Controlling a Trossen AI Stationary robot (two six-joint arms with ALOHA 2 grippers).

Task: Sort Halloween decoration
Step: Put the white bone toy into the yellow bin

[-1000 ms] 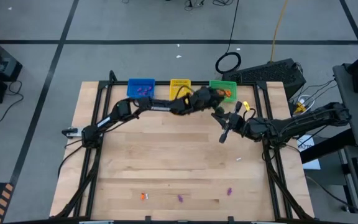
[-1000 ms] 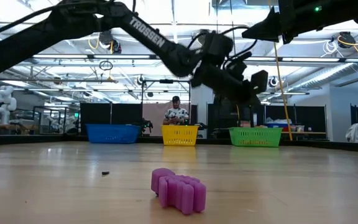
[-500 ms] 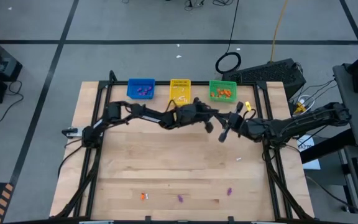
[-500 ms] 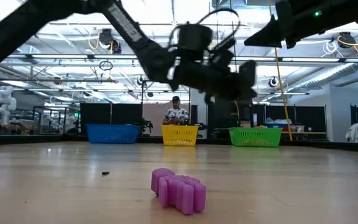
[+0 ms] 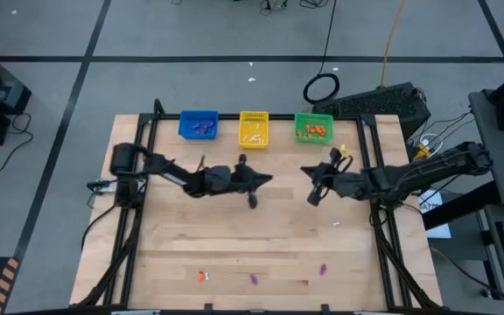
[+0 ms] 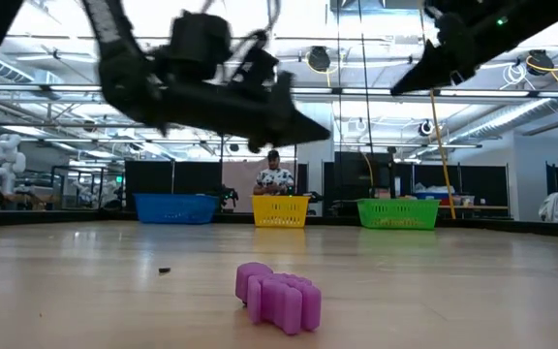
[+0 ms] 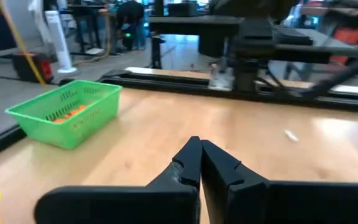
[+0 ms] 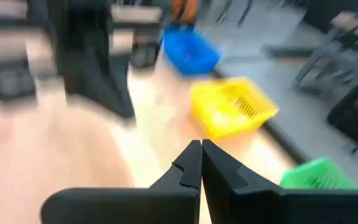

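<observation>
I am holding my left hand pinched closed and empty above the desk centre, my right hand likewise at three o'clock; purple trinket lying at six o'clock.

I am two dark arms, black from base to tip, each built of jointed segments, boxy at the joints and slimmer between them. My left gripper ends in two flat, matte black fingers that taper to blunt points, with stepped notches along their inner edges. My right gripper has the same pair of tapered black fingers on a broad, rounded black body. A thin black cable loops above my left wrist housing. My right arm carries a small green light. Near the right wrist sits a bit of yellow.
</observation>
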